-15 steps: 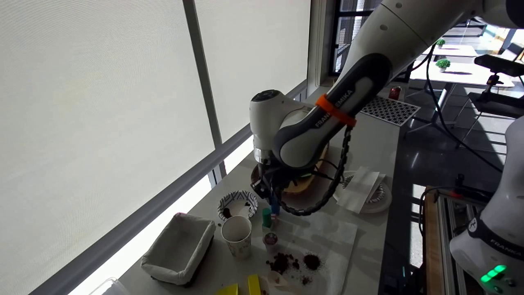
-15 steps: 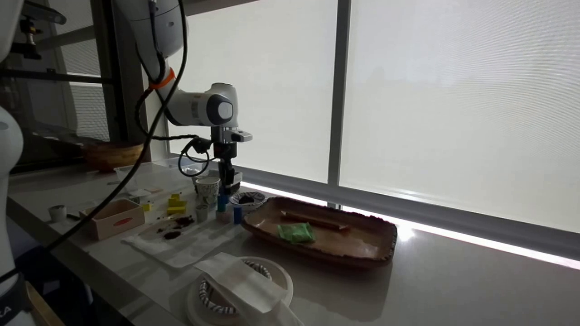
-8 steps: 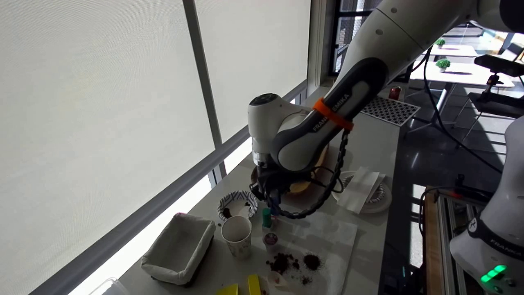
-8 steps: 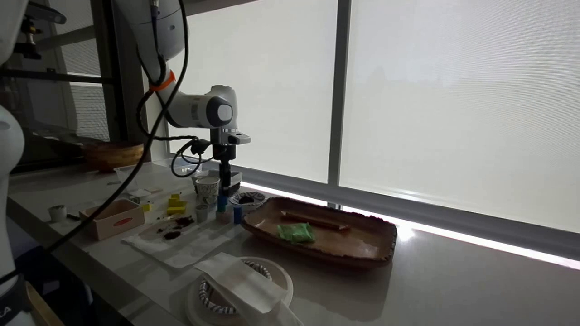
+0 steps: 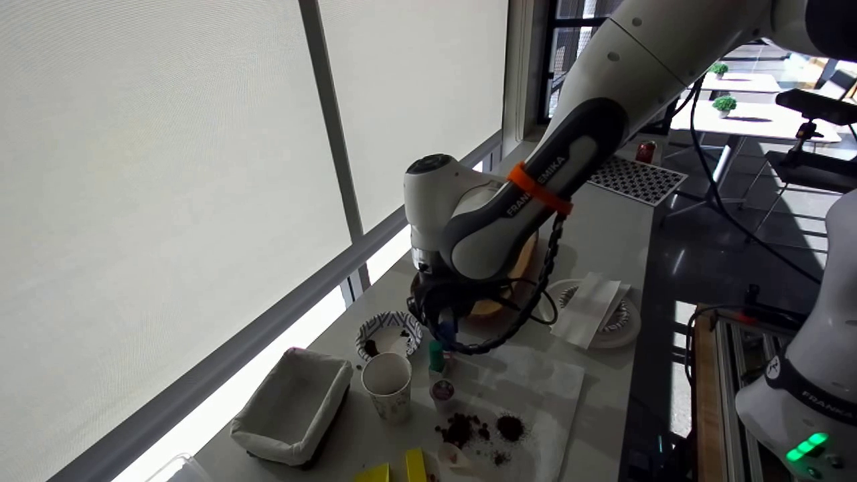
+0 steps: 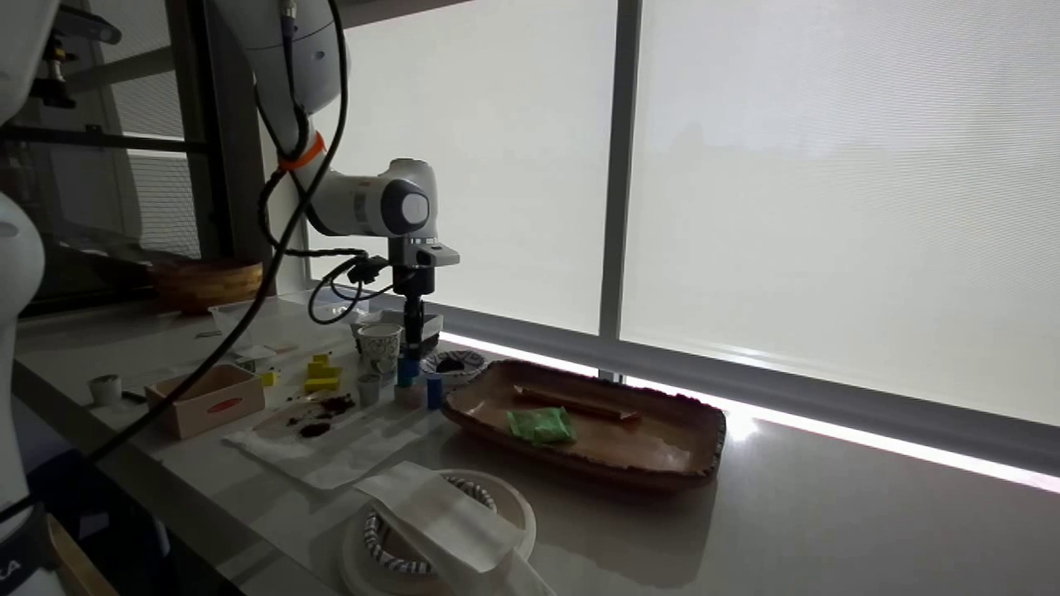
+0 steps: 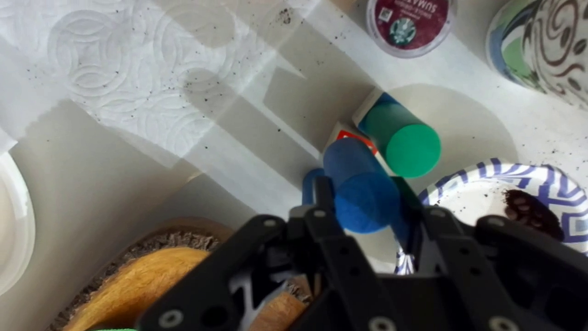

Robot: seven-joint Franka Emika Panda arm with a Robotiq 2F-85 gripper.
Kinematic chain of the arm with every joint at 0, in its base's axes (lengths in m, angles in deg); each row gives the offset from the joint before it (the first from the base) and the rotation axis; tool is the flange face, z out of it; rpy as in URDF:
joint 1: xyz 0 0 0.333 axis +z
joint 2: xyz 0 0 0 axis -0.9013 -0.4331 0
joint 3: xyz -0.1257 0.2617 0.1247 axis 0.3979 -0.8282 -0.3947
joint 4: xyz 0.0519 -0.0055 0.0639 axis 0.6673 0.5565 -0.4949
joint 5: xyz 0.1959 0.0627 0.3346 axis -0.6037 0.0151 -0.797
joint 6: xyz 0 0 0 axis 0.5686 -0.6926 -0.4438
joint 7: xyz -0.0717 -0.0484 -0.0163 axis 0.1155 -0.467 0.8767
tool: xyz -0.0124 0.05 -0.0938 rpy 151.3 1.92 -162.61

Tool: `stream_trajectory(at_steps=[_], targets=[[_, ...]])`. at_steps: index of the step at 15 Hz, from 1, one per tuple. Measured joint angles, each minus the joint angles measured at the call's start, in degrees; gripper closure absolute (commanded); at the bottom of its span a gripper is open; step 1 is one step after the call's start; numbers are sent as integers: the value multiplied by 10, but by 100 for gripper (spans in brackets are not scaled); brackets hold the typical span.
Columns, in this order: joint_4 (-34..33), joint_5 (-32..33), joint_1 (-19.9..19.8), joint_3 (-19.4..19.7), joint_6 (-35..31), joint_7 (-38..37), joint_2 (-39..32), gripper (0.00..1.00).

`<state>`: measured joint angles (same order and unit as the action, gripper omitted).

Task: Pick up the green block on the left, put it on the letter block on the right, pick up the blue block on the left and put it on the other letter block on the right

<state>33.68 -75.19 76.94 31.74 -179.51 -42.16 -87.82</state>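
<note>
In the wrist view the blue cylindrical block [image 7: 360,184] stands upright just right of the frame's centre, pinched between the two fingers of the gripper [image 7: 364,195]; no gap shows on either flank, so I judge it clamped. It sits over the red-printed letter block [image 7: 353,134], while just beside it the green cylindrical block [image 7: 406,142] stands on the blue-edged letter block [image 7: 369,105]. The blue one looks like painted wood: probably light, stiff and hard to harm, perhaps a little slick on its smooth side. Being round, it offers flat pads only a narrow line of contact, so the hold should run squarely across its diameter, on the upper half, leaving the base free to settle; an off-centre pinch could let it swivel or lean. Whether its foot touches the red-printed letter block or hangs just above, I cannot tell. A second blue cylinder [image 7: 311,186] is mostly hidden behind a finger. In an exterior view, near the centre of the frame, the gripper and the black cable [image 5: 552,258] cover much of the held piece. Neither block's letter can be read, and the bark-edged wooden tray [image 7: 138,276] is cut off at the wrist view's lower left.
</note>
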Motion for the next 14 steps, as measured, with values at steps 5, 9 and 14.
stream_trajectory(at_steps=[5, 9, 14], targets=[[-3, 0, 0, 1, 0, -36, -8, 92], [-9, 0, 0, 2, 0, -57, -18, 92], [-18, 0, 0, 3, -1, -78, -30, 92]])
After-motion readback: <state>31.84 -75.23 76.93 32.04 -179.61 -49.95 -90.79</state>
